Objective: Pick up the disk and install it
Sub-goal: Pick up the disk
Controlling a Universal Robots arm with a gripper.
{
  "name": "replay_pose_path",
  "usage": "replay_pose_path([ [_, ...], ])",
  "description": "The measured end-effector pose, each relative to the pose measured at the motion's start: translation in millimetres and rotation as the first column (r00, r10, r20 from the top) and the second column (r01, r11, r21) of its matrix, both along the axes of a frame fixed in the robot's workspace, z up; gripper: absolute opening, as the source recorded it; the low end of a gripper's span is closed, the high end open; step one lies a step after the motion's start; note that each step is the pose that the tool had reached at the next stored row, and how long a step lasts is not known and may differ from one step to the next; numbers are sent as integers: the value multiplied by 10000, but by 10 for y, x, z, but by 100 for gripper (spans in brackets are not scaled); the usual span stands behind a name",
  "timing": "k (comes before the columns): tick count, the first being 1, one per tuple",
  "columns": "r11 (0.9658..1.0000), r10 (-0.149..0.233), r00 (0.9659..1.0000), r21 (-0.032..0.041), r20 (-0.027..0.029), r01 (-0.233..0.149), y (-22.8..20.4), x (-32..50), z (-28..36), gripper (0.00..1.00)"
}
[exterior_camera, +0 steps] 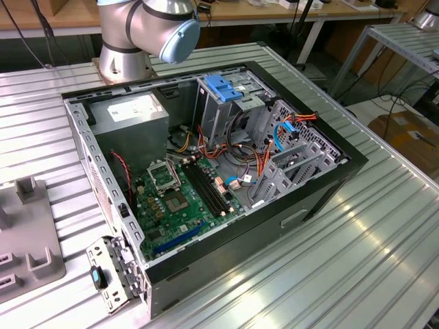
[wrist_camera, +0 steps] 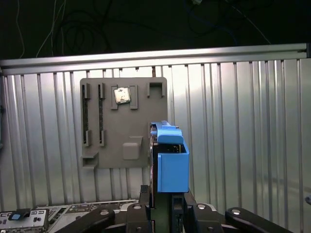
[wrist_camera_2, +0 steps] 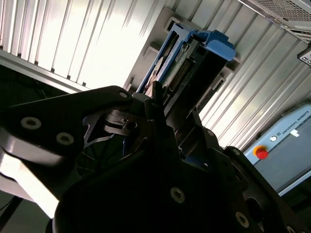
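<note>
The gripper [wrist_camera: 164, 198] is closed on the disk [wrist_camera: 172, 162]. In both wrist views the black fingers clamp the drive's lower end, and the drive stands on edge out of the jaws. The blue rail [wrist_camera: 173, 170] faces the first wrist view. In the second wrist view the dark body and a row of connector pins show between the blue side pieces. The label face is edge-on to both cameras, so none of its writing can be read.

The disk is held over the ribbed metal table [wrist_camera: 243, 121], in front of a grey slotted plate [wrist_camera: 124, 141] lying on that table. One slot of the plate holds a small square chip [wrist_camera: 122, 94].

In the exterior view the open case [exterior_camera: 329, 188] lies on its side on the table, with the arm [exterior_camera: 140, 31] mounted behind it. Inside are the green motherboard [exterior_camera: 175, 195] and a grey power supply [exterior_camera: 130, 113]. The supply has a white sticker [exterior_camera: 134, 106] with dark print (I can't make the print out). A blue latch [exterior_camera: 226, 86] sits atop the metal cage [exterior_camera: 214, 113].

The second wrist view also shows a grey pendant [wrist_camera_2: 286, 155] with a red button [wrist_camera_2: 261, 153] and a line of print.
</note>
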State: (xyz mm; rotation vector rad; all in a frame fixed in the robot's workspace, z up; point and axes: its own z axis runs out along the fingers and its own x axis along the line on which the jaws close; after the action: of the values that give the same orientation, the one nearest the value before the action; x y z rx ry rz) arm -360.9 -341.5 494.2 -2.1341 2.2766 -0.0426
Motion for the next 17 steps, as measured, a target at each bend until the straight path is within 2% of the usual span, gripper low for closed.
replay_pose_path([
  [12,10000,0,10000,0,0,0,0,1,14,35],
  [17,10000,0,10000,0,0,0,0,95,15,35],
])
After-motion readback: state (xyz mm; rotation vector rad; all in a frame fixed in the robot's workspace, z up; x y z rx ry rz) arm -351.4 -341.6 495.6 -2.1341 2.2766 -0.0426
